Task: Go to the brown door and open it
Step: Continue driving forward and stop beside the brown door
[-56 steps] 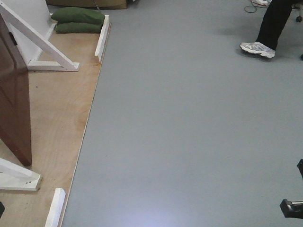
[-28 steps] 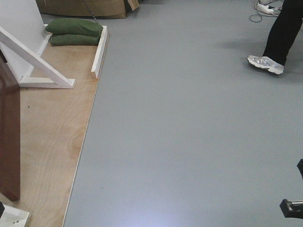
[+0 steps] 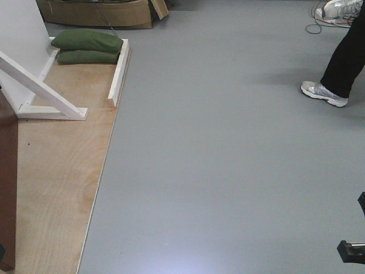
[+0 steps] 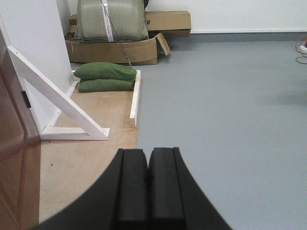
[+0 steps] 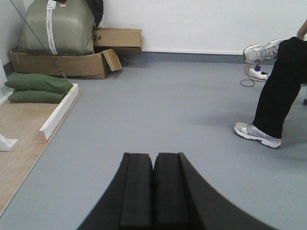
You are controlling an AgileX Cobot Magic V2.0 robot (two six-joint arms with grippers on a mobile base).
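Open cardboard box [image 4: 96, 50] holds a strapped sack [image 4: 120, 19] (brown door [image 4: 12, 158] left).

The left gripper [image 4: 147, 158] and right gripper [image 5: 153, 160] look alike: matte black, each with two flat rectangular pads [image 4: 133, 184] flanked by smoothly curved shoulders. Another black part [image 3: 350, 250] shows at the front view's lower right edge.

A large reddish-brown glossy wooden door [image 4: 13, 158] with recessed panel moulding stands upright, only partly in view, just left of the white diagonal wooden brace [image 4: 57, 96].
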